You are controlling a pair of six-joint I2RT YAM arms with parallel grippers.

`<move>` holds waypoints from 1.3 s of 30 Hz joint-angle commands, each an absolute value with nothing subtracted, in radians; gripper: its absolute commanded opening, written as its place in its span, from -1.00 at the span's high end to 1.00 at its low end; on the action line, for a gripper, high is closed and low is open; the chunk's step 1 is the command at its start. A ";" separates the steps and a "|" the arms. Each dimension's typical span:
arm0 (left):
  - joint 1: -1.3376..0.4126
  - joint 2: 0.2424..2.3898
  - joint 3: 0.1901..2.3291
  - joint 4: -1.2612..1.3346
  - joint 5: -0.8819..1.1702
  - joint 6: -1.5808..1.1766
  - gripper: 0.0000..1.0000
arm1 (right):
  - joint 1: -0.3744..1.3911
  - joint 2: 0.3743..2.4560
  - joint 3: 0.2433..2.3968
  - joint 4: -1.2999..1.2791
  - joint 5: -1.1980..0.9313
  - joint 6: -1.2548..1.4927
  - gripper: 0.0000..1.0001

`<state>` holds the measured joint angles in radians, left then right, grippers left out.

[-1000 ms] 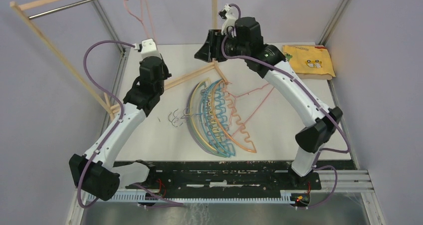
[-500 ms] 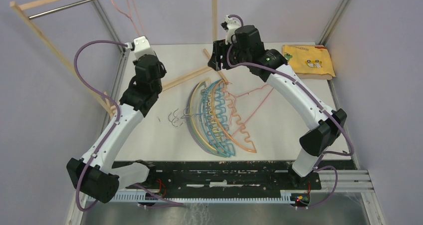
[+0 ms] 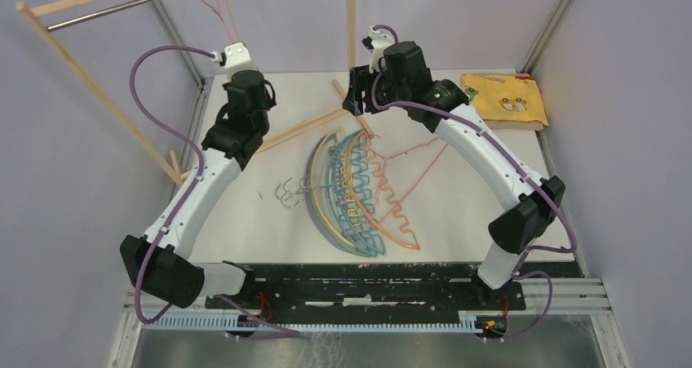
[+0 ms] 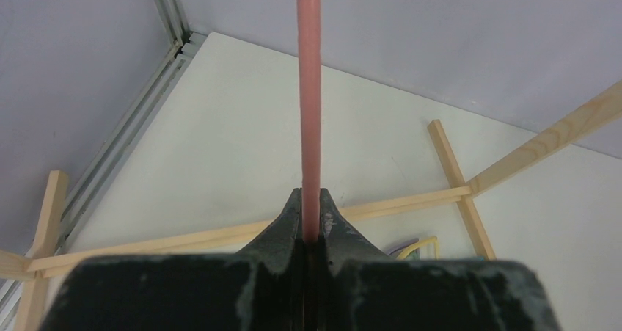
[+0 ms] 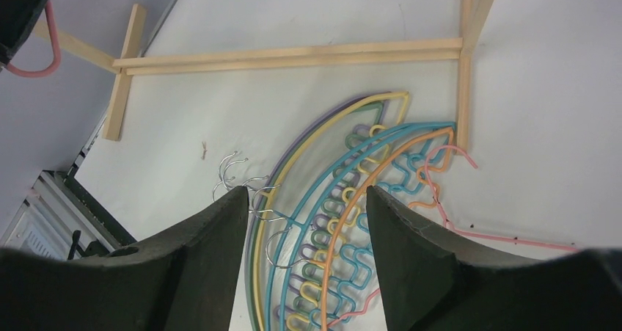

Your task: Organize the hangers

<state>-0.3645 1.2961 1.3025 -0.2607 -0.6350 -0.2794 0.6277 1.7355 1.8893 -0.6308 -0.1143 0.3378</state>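
Note:
My left gripper (image 3: 233, 51) is shut on a pink hanger (image 3: 214, 5) and holds it high at the back left, its top near the metal rod (image 3: 130, 5). In the left wrist view the pink bar (image 4: 309, 89) runs straight up from between the closed fingers (image 4: 290, 217). A fanned pile of hangers (image 3: 351, 192) in purple, yellow, green, teal, blue and orange lies mid-table, hooks pointing left. A second pink hanger (image 3: 418, 152) lies at the pile's right. My right gripper (image 3: 352, 90) is open and empty, above the pile's far end (image 5: 345, 213).
The light wooden rack frame (image 3: 82, 66) stands at the left, its base bars (image 3: 302, 127) crossing the table behind the pile. A wooden upright (image 3: 351, 17) rises at the back centre. A folded yellow cloth (image 3: 504, 99) lies at the back right.
My left arm has barely moved and still holds the pink hanger up near the rod. My right gripper dropped and shifted slightly right in the last second, and now moves slowly.

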 commanded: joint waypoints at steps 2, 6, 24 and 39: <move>-0.316 1.339 1.404 -0.293 -0.580 -0.358 0.94 | 0.613 1.710 1.916 -0.623 -0.097 0.322 -0.36; -0.312 1.384 1.449 -0.336 -0.518 -0.365 0.94 | 0.606 1.709 1.906 -0.628 -0.097 0.323 -0.35; -0.317 1.585 1.575 -0.414 -0.037 -0.252 0.94 | 0.574 1.707 1.829 -0.629 -0.075 0.349 -0.35; -0.415 1.824 1.857 -0.551 -0.064 -0.215 0.92 | 0.553 1.684 1.801 -0.654 -0.051 0.322 -0.37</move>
